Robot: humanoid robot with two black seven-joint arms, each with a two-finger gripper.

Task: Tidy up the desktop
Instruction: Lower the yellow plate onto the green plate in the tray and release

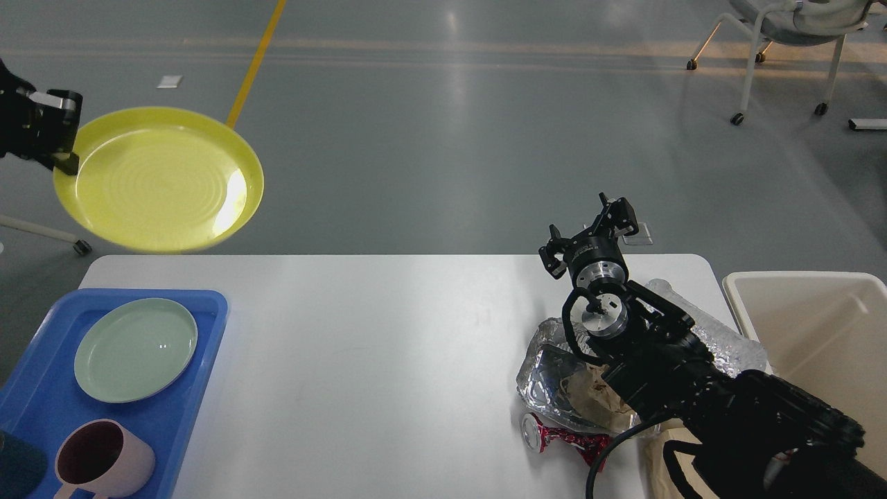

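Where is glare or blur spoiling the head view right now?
Head view: a bright glare patch sits on the yellow plate's right inner rim, its lower edge slightly motion-blurred; pale light streaks reflect off the grey floor; the desktop is evenly lit; the crumpled foil glints under the right arm.

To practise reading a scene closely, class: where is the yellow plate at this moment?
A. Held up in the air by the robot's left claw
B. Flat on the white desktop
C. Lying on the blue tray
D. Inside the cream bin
A: the left claw grips the rim of the yellow plate, which hangs tilted above the floor beyond the desktop; the blue tray carries a green plate instead.
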